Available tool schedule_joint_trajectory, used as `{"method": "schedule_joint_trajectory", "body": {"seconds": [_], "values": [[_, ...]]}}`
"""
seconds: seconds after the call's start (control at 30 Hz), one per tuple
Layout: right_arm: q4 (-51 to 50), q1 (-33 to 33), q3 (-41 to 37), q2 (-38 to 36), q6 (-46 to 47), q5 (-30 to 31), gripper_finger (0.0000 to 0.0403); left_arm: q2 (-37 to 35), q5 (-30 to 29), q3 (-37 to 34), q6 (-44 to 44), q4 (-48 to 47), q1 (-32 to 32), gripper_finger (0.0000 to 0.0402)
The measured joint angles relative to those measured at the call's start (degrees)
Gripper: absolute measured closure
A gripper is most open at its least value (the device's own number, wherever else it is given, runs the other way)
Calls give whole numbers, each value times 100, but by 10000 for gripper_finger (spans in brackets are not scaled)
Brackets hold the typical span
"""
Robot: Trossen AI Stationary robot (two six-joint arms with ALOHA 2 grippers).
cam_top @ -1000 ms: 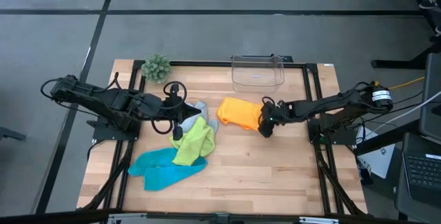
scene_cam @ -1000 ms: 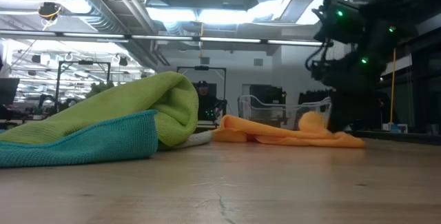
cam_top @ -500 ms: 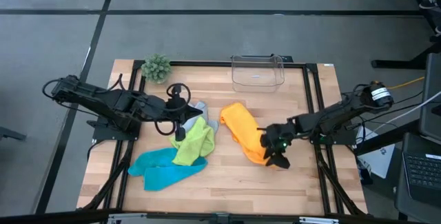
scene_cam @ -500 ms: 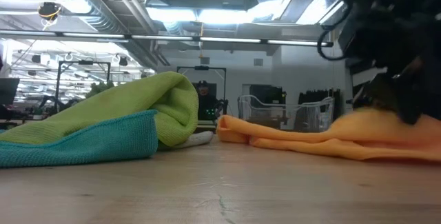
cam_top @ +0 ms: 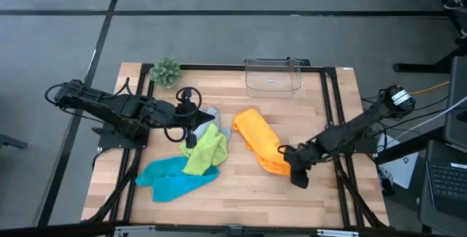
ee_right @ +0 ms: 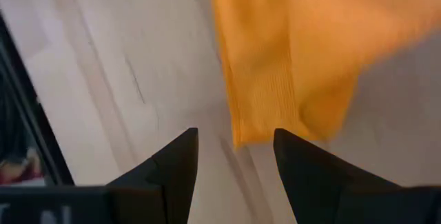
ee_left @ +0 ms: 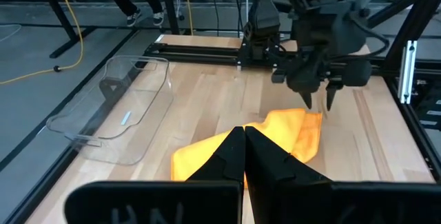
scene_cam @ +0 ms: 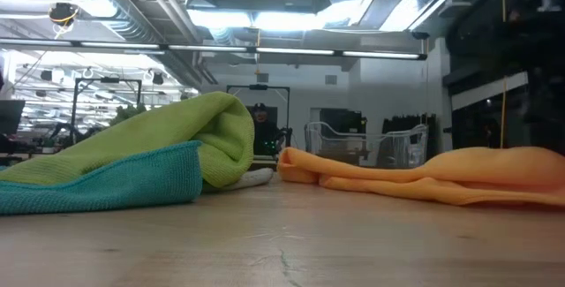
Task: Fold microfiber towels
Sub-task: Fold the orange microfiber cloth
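Four towels on bench [cam_top: 292,200]: orange [cam_top: 259,144] mid-bench; grey [cam_top: 208,117], green [cam_top: 206,149], blue [cam_top: 171,179] heaped toward left edge. Right hand [cam_top: 298,176] released, just off orange. Left hand [cam_top: 188,138] clenched, empty, above heap.

— Where did the orange towel [cam_top: 260,146] end up?
— It lay rumpled, stretched in a long diagonal strip mid-table.
— And the others?
— Heaped together left of it: the lime green towel [cam_top: 204,151] draped over the turquoise towel [cam_top: 172,179], the grey towel [cam_top: 206,119] mostly buried behind them.
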Motion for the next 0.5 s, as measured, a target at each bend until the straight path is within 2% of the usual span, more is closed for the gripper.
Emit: {"method": "schedule_joint_trajectory", "body": {"seconds": [0.17, 0.3, 0.5], "values": [[2, 365, -131, 0, 997, 240, 210, 0, -4, 0, 105, 7, 0, 401], [-38, 466, -242, 0, 1705, 884, 210, 0, -7, 0, 177, 9, 0, 401], [3, 476, -359, 12, 1994, 1156, 210, 0, -6, 0, 177, 9, 0, 401]]}}
